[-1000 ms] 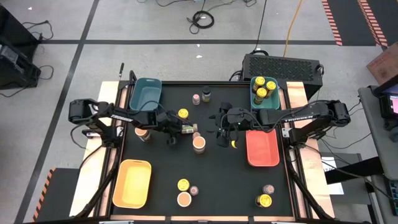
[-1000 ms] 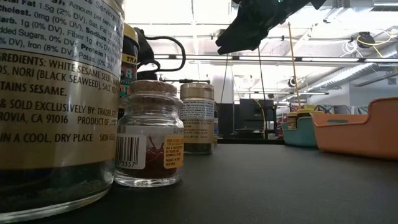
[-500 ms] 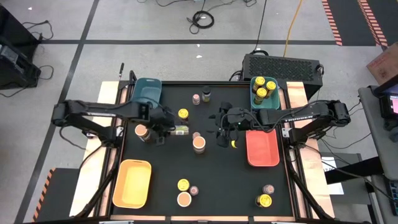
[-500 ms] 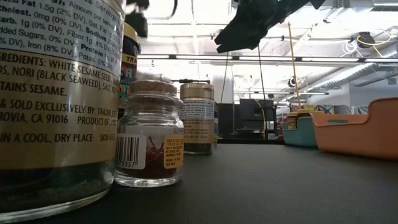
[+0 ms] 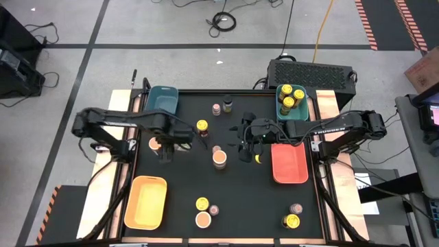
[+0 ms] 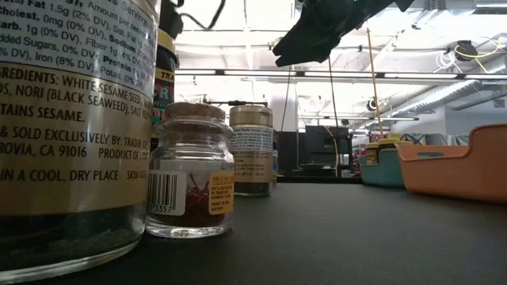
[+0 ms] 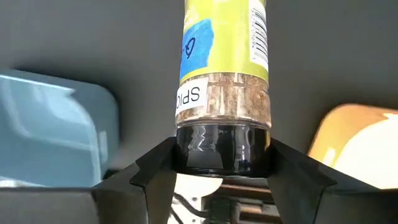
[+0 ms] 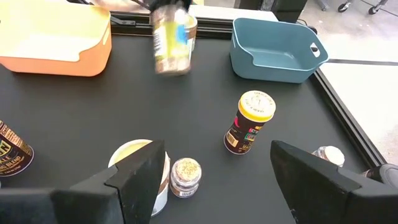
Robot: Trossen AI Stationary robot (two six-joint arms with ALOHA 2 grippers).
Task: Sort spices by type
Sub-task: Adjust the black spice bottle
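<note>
The left pincer (image 7: 221, 171) is pinching a dark-lidded spice jar (image 7: 225, 68) by its lid end and holds it lifted above the worktop (image 5: 233, 199). The grip at the cap leaves the yellow-and-blue label free, and I judge the jar is being carried to a tray for its kind. Seen past the held jar, a blue tray (image 7: 53, 134) lies to one side and a yellow tray (image 7: 364, 140) to the other; which one is the goal, I cannot tell.

The right pincer (image 8: 208, 180) is spread wide w/ nothing between the fingers, waiting low over the middle of the worktop. Just before it stand a wide tan-lidded jar (image 8: 132, 163) and a tiny pinkish-lidded jar (image 8: 185, 176), touching or nearly; a yellow-lidded jar (image 8: 250, 122) stands a bit further out.

A red tray (image 5: 289, 163) lies beside the right arm, and a small teal tray (image 5: 291, 101) already has yellow-lidded jars inside. Other jars are scattered near the front edge, well apart from both pincers, so nothing blocks the left arm.
</note>
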